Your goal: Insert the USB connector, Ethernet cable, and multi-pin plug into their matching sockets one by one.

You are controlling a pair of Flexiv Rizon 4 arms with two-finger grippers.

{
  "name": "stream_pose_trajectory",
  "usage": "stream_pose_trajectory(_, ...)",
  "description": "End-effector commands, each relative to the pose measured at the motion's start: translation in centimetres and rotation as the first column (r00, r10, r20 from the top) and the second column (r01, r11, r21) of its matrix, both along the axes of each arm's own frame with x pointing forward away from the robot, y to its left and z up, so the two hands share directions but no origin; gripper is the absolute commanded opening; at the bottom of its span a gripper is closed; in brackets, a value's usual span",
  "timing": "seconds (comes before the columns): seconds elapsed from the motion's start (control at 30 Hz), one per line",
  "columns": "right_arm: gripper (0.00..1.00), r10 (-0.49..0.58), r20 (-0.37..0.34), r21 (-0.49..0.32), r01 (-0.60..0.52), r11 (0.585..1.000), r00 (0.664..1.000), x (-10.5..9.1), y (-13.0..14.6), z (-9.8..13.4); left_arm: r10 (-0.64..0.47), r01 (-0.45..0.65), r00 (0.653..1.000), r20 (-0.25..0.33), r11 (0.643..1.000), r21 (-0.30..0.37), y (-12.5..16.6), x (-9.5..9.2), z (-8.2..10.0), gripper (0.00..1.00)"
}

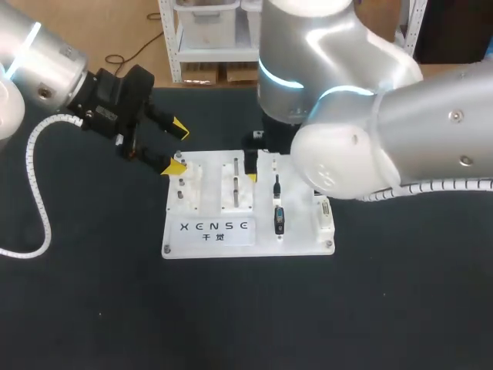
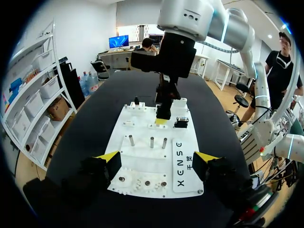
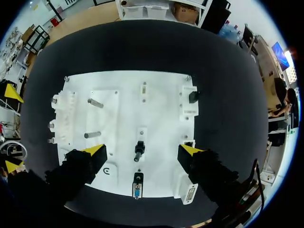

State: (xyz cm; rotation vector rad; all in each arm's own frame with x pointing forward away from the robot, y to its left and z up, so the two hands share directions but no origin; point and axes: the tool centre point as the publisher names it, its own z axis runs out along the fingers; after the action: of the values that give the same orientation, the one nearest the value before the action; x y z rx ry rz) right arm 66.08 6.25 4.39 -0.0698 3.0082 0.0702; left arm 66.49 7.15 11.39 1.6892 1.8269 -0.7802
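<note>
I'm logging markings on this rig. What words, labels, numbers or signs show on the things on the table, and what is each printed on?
Row of large dark letters, legible: on the label panel at the near edge of the white socket board; a brand mark, so not spelled out.
Two smaller characters beneath that row, same panel: too small to read surely.
No other print, numbers or signs can be made out.

Head high behind, wrists near, sharing board [image 1: 299,240]

A black-covered table [image 1: 231,324] is seen, on which a white board [image 1: 296,235] fitted with sockets is laid flat.
</note>
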Motion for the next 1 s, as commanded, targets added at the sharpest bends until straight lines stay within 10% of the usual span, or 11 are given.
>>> stream_pose_trajectory(0.03, 1.0, -0.013, 0.001, -0.001, 0.013, 1.0, 1.0, -0.2, 0.2, -1.0, 0.0, 0.0, 1.0, 0.003, 1.0, -0.002, 0.1, -0.1, -0.1, 1.0)
stream_pose_trajectory(0.17, 0.98, -0.023, -0.01, -0.002, 0.023, 1.0, 1.0, -0.2, 0.3, -1.8, 0.0, 0.0, 1.0, 0.003, 1.0, -0.002, 0.1, -0.1, -0.1, 1.0)
stream_pose_trajectory(0.3, 0.47, -0.043, -0.018, 0.009, 0.044, 0.999, 0.999, -0.1, 0.4, -2.3, 0.0, 0.0, 1.0, 0.003, 1.0, -0.002, 0.1, -0.1, -0.1, 1.0)
stream_pose_trajectory(0.57, 0.02, -0.053, -0.029, 0.009, 0.053, 0.999, 0.998, 0.2, 0.4, -2.9, 0.0, 0.0, 1.0, 0.003, 1.0, -0.002, 0.1, -0.1, -0.1, 1.0)
stream_pose_trajectory(1.0, 0.0, -0.011, -0.003, 0.053, 0.012, 0.999, 1.0, 0.2, 0.2, -1.6, 0.0, 0.0, 1.0, 0.003, 1.0, -0.002, 0.1, -0.1, -0.1, 1.0)
